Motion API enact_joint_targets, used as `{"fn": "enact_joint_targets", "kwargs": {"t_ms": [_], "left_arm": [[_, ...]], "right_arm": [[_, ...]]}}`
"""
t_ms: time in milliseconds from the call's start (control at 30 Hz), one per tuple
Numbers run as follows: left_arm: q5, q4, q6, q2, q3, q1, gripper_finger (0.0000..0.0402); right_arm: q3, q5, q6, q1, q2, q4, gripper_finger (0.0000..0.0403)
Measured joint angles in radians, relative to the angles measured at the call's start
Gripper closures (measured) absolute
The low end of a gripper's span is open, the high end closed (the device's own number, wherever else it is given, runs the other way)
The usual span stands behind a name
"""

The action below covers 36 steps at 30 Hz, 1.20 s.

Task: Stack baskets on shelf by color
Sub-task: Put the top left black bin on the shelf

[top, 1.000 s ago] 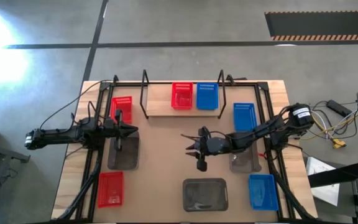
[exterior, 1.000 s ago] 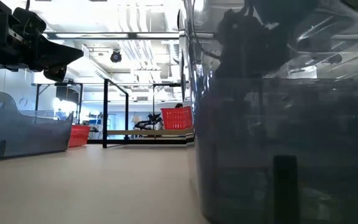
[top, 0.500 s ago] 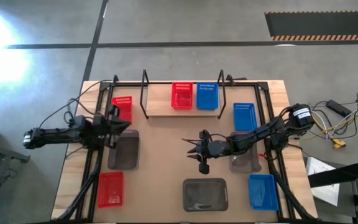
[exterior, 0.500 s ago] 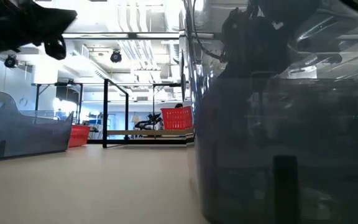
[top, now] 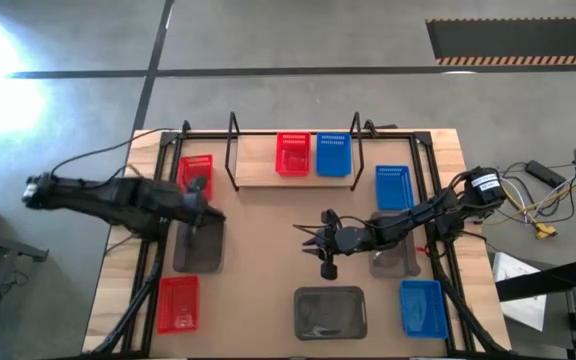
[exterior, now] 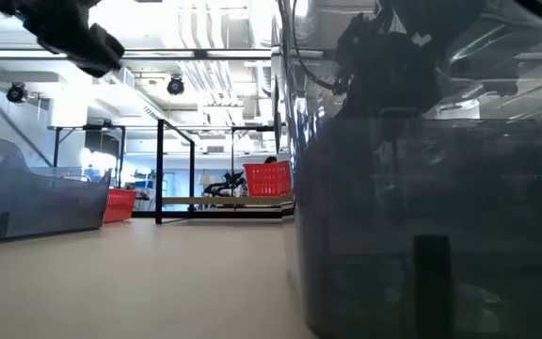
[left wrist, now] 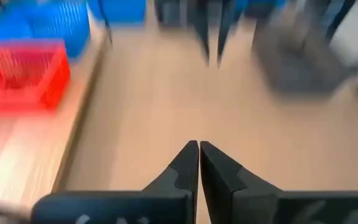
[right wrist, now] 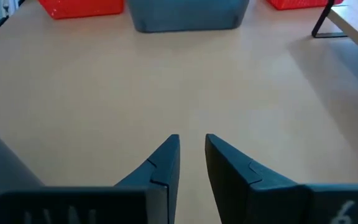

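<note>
My left gripper (top: 208,208) is shut and hangs above the far edge of a grey basket (top: 198,247), just near of a red basket (top: 196,172); the low view shows it high above the table (exterior: 92,47). My right gripper (top: 311,240) hovers over bare tabletop at mid-table, its fingers a narrow gap apart (right wrist: 192,138). The shelf (top: 258,165) holds one red basket (top: 293,153) and one blue basket (top: 333,153) side by side. Another grey basket (top: 393,258) sits under the right arm. A third (top: 330,312) rests at the near edge.
A red basket (top: 178,303) lies near left, one blue basket (top: 393,187) far right and another (top: 423,305) near right. Black frame rails (top: 163,230) run along both table sides. Bare tabletop (top: 268,230) lies between the two arms. Cables (top: 538,210) sit off the table's right.
My left arm has swung, its rear end moving toward the far edge. Its gripper drew back toward the table's left, then came right again over the grey basket's far edge, and it now stands higher. My right gripper has barely moved.
</note>
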Motion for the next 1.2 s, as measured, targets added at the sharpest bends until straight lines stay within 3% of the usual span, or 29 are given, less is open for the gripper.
{"fn": "enact_joint_targets", "kwargs": {"t_ms": [167, 400, 600, 733, 833, 1000, 1200], "left_arm": [[-0.128, -0.274, -0.105, 0.186, 0.168, -0.175, 0.0402], [-0.112, -0.404, -0.427, 0.395, 0.256, -0.398, 0.0386], [-0.063, -0.427, -0.701, 0.519, 0.260, -0.541, 0.0297], [-0.058, -0.458, -0.850, 0.577, 0.257, -0.581, 0.0231], [-0.059, -0.442, -0.890, 0.617, 0.246, -0.588, 0.0204], [-0.057, -0.401, -0.874, 0.682, 0.241, -0.587, 0.0224], [-0.053, -0.402, -0.860, 0.737, 0.216, -0.583, 0.0319]], "right_arm": [[-0.001, 0.019, -0.019, 0.000, 0.000, 0.000, 0.0331], [-0.002, 0.020, -0.058, 0.000, 0.000, 0.001, 0.0339], [-0.002, 0.020, -0.073, 0.000, 0.000, 0.005, 0.0337], [-0.002, 0.020, -0.072, 0.000, 0.000, 0.007, 0.0339], [-0.002, 0.020, -0.071, 0.000, 0.000, 0.007, 0.0338], [-0.002, 0.020, -0.063, 0.003, 0.000, 0.007, 0.0338], [-0.003, 0.020, -0.056, 0.013, 0.000, 0.007, 0.0342]]}}
